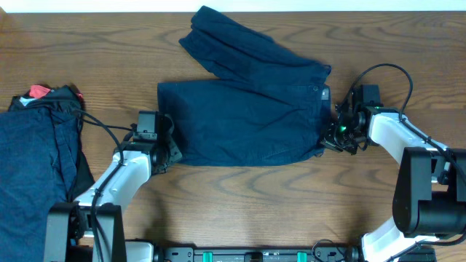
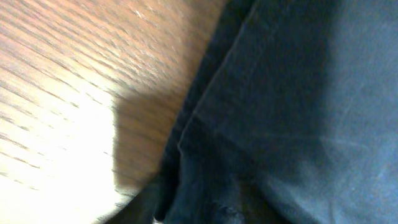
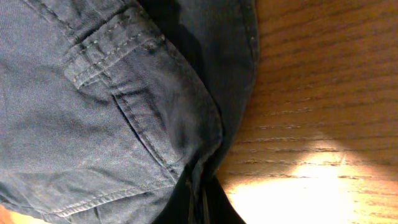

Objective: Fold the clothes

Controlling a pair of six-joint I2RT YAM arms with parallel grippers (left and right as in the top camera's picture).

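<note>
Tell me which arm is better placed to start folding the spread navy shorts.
Right. The right pincer is shut on the waistband edge of the shorts; the left pincer sits at the opposite edge, no grip visible.

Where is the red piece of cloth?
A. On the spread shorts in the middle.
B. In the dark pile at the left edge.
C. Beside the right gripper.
B: the red piece shows at the top of the dark pile, far left in the overhead view.

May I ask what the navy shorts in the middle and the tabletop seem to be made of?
The navy shorts: likely woven cotton twill, matte; a fine weave, stitched seams and belt loop show up close; tabletop: wood or wood-look laminate, brown grain, slight sheen.
</note>
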